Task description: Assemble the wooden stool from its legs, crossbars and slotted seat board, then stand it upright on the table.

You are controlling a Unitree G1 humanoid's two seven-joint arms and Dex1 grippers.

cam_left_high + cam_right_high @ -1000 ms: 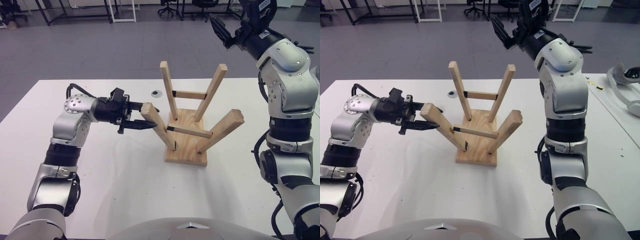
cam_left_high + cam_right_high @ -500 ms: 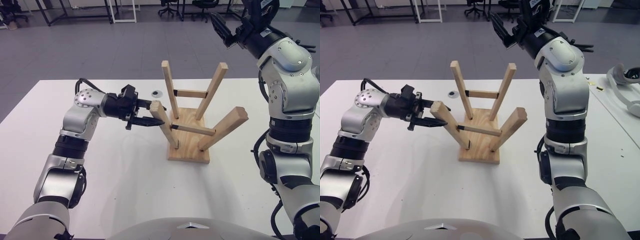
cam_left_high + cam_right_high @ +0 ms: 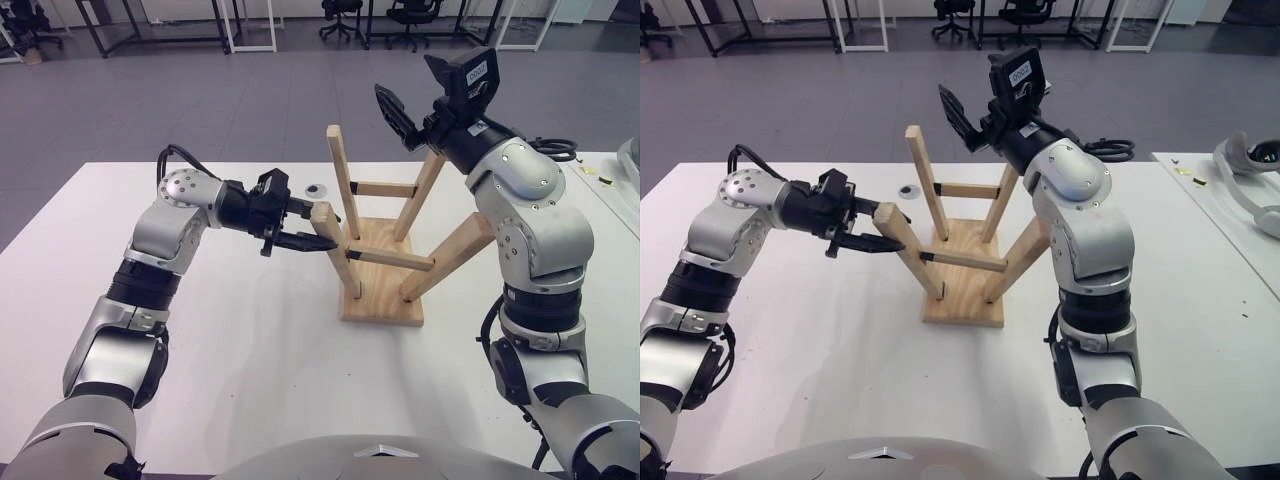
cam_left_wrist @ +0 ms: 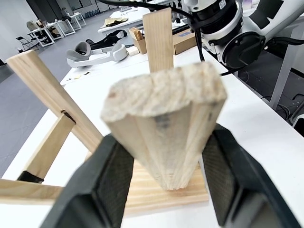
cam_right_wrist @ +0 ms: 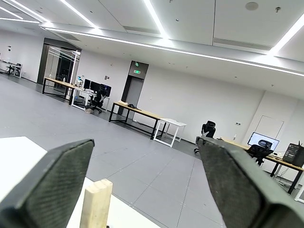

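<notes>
The wooden stool lies upside down on the white table, its seat board flat and several legs pointing up, joined by crossbars. My left gripper is shut on the tip of the near-left leg. In the left wrist view that leg end sits squeezed between both dark fingers. My right gripper hangs open in the air just above the far-right leg. The right wrist view has the far-left leg's tip low between the wide-apart fingers.
A small dark round object lies on the table behind the stool. To the right, a separate table carries a white headset. Bare tabletop stretches in front of the stool and to its left. Desks and chairs stand on the floor behind.
My left gripper has moved right with the leg, which now stands more upright, and the stool shifted right. My right arm came down and leftward to just above the far-right leg.
</notes>
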